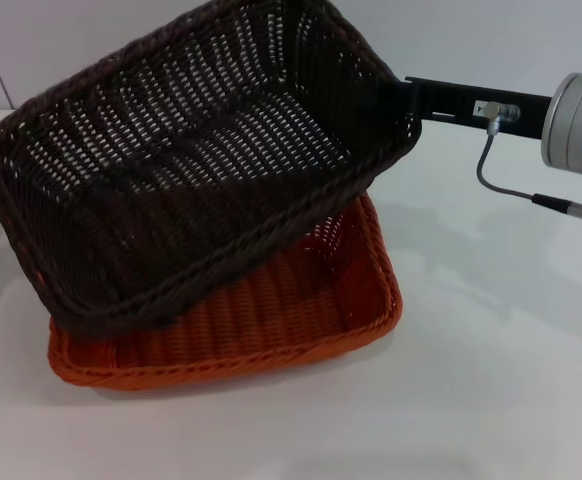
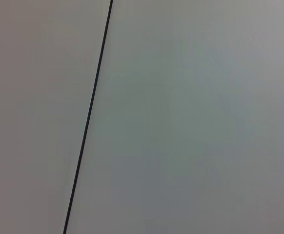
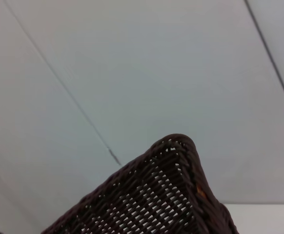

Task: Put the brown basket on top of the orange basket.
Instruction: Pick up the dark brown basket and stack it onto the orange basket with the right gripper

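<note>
The brown basket point(image 1: 196, 160) is being held tilted, close under the head camera, its lower left rim held above the orange basket point(image 1: 271, 315) while its right end is being lifted by the right end effector point(image 1: 411, 100), presumably so it can be lowered squarely on top. Those fingers are pinching the rim. The white surface point(image 1: 491, 380) is offering open room right and front. The left end effector is not being shown.

Grey right arm point(image 1: 579, 120) — blue ring light, black bracket.
</note>
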Motion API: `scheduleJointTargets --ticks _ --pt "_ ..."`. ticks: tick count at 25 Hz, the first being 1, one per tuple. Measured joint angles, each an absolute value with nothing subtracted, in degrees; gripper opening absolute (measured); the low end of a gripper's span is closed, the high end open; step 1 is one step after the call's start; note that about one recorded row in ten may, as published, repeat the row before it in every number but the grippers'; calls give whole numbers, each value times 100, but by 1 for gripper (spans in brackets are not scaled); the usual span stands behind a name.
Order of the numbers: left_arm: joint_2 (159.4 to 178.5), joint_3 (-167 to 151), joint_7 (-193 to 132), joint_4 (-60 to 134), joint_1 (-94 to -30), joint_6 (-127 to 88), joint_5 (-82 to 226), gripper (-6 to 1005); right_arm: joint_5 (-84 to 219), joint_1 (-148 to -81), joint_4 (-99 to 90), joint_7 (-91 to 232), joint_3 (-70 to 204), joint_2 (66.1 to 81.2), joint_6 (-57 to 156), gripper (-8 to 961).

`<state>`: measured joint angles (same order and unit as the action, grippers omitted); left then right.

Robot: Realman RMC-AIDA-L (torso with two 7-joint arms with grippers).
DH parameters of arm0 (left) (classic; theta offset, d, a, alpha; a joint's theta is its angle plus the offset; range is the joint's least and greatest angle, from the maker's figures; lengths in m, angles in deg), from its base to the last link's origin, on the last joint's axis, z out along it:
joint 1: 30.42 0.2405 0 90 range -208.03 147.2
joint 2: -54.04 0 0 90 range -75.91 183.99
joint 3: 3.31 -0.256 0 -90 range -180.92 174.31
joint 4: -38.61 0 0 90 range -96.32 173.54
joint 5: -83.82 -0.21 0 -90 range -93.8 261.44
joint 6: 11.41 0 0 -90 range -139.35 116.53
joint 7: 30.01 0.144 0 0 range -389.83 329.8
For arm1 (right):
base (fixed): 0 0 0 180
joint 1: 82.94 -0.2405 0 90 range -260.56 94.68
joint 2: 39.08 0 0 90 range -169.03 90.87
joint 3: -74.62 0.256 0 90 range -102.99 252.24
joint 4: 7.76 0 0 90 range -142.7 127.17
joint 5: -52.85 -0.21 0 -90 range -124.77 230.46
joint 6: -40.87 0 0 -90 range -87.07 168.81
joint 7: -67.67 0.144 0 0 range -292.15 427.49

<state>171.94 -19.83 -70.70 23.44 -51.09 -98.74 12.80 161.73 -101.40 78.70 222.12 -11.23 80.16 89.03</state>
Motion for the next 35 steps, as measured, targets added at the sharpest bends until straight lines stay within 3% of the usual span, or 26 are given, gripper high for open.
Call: scheduleJointTargets --ticks 19,35 --pt "17175 -2085 -7071 2323 -5084 -9860 1259 113 16015 -9236 7787 22605 -3087 8026 6798 242" --pt "17168 -2203 -7071 2314 -4956 -9774 1251 113 16025 -9111 7658 22548 -3606 7988 6412 252"
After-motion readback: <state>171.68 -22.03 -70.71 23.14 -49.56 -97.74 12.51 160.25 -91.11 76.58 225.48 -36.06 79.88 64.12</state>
